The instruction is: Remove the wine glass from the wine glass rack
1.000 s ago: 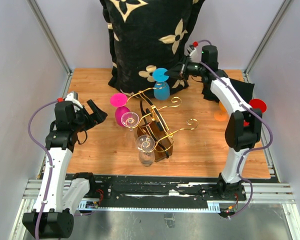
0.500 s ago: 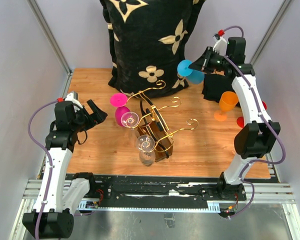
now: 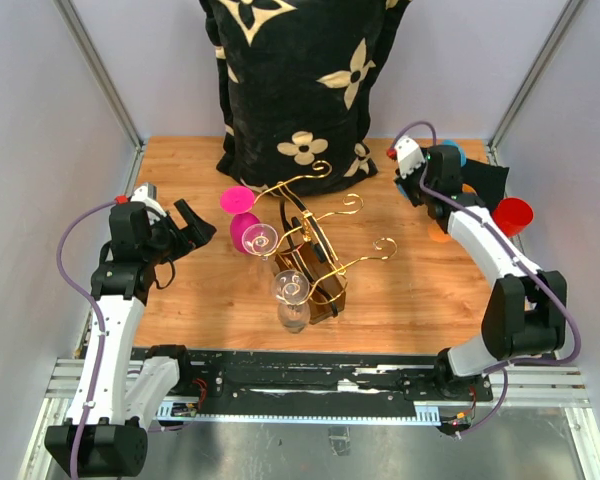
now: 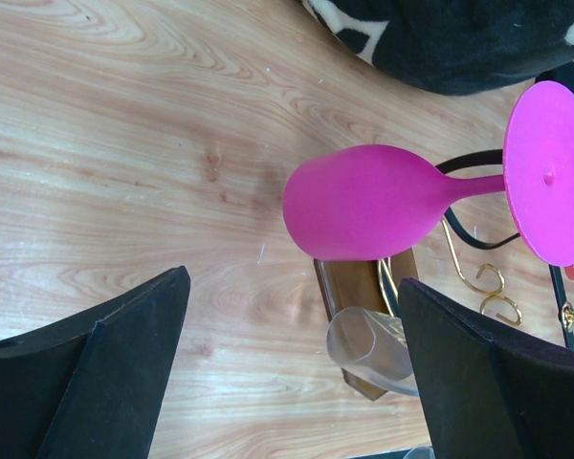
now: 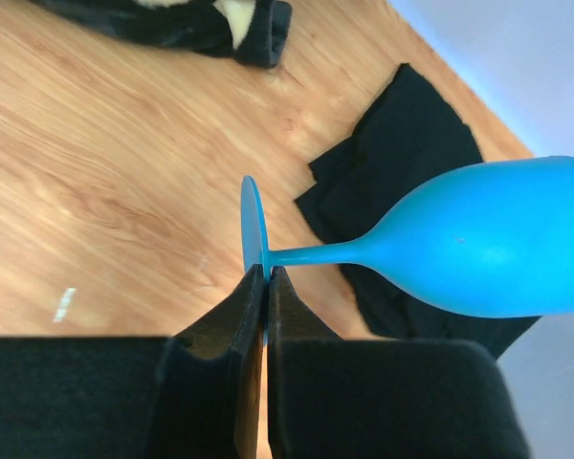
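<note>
Pinching blue glass's (image 5: 497, 239) foot rim, right hand (image 5: 266, 277) hangs near table (image 3: 410, 290) corner.

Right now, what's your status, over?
Left fingers open, facing pink glass. Right fingers shut on blue glass foot, off the rack. Red glass close by.

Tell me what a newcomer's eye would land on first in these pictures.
The blue wine glass stands out first: the right gripper, shut on its foot, holds it sideways at the far right of the scene. In the middle, a pink wine glass hangs upside down on the gold wire rack, with the open left gripper facing it. A black flower-print cushion fills the back.
</note>
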You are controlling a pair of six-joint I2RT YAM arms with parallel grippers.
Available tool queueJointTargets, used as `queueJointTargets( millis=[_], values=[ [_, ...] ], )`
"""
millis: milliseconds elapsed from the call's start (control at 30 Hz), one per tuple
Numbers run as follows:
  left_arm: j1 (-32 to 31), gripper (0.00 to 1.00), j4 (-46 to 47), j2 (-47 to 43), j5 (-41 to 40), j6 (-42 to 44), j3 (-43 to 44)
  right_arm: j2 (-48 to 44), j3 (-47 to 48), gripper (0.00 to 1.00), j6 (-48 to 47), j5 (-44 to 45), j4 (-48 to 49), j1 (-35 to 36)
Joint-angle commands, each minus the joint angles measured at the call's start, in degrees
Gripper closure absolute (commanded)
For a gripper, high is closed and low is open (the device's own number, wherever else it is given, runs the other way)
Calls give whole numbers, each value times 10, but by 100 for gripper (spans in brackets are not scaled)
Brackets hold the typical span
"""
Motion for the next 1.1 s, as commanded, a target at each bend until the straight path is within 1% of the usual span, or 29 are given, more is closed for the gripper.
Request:
queueJointTargets(
  millis=[0,67,200,333,400,567,700,800,1067],
  values=[
    [1,4,12,-4,12,-2,-6,-17,-66,99,-171,9,237,-1],
    [1,4,11,-5,14,-1,-6,-3,-71,99,-202,-10,251,-3],
    [1,4,8,-8,13,0,-4,19,-114,99,-250,-47,343,-4],
    [1,4,7,-8,13,2,-4,55,-144,99,-302,-40,403,-4],
    [2,4,12,-6,14,2,-7,73,-163,99,-327,-39,451,-2],
    [2,3,6,7,1,10,-1,126,-186,99,-390,-2,533,14],
    [1,3,11,7,6,8,-2,152,-197,99,-418,11,552,27],
    [1,3,11,10,8,9,-1,170,-197,99,-436,28,544,38],
    [2,3,5,7,10,13,5,216,-218,99,-461,82,605,55]
  ],
)
